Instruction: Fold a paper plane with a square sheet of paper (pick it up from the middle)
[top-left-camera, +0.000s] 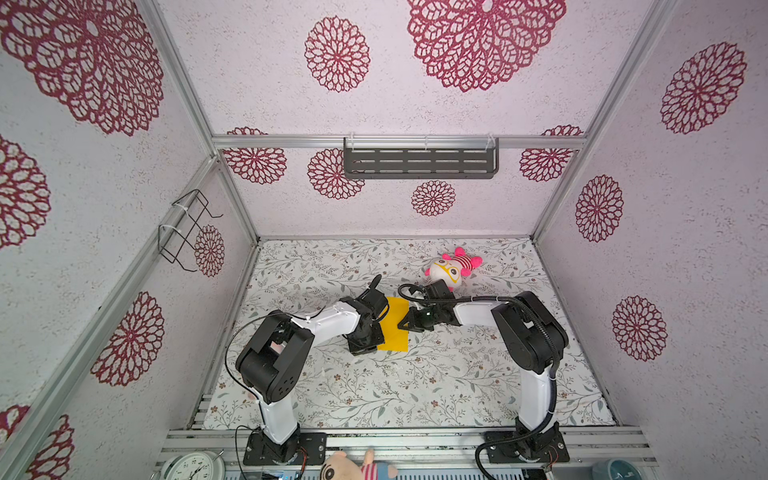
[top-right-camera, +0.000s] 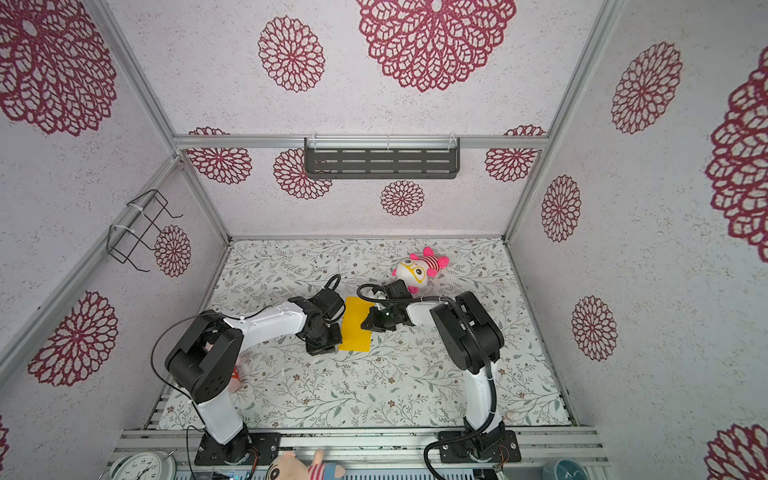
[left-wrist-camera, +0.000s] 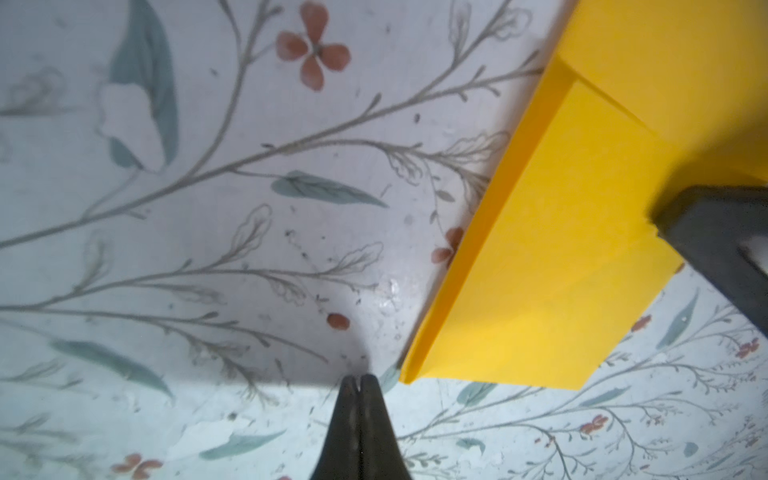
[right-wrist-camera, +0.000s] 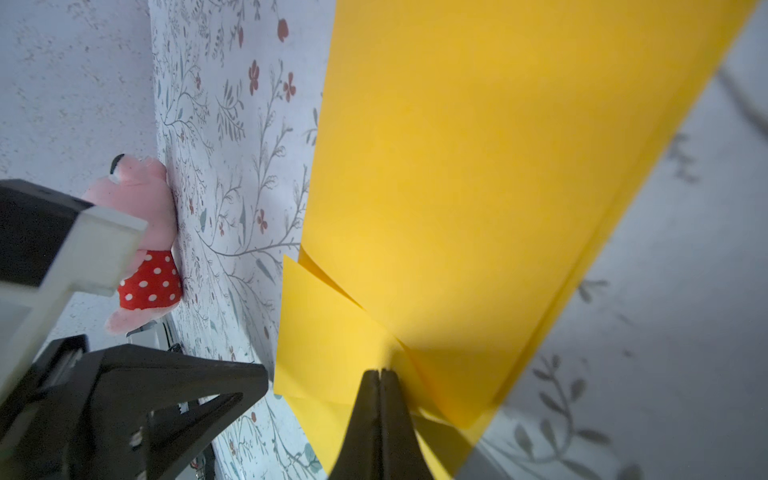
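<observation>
The square sheet of paper is yellow-orange and lies on the floral table, folded into an upright rectangle. Layered flaps show on it in the left wrist view and the right wrist view. No pointed paper plane is in view. My left gripper is shut. Its tips rest on the table just beside the paper's near left corner, with nothing between them. My right gripper is shut too. Its tips press on the paper near its right edge, where the flaps meet.
A pink-and-white plush toy lies just behind the right wrist. Another pink plush in a red dotted dress leans at the left wall by the left arm. A dark shelf and a wire rack hang on the walls.
</observation>
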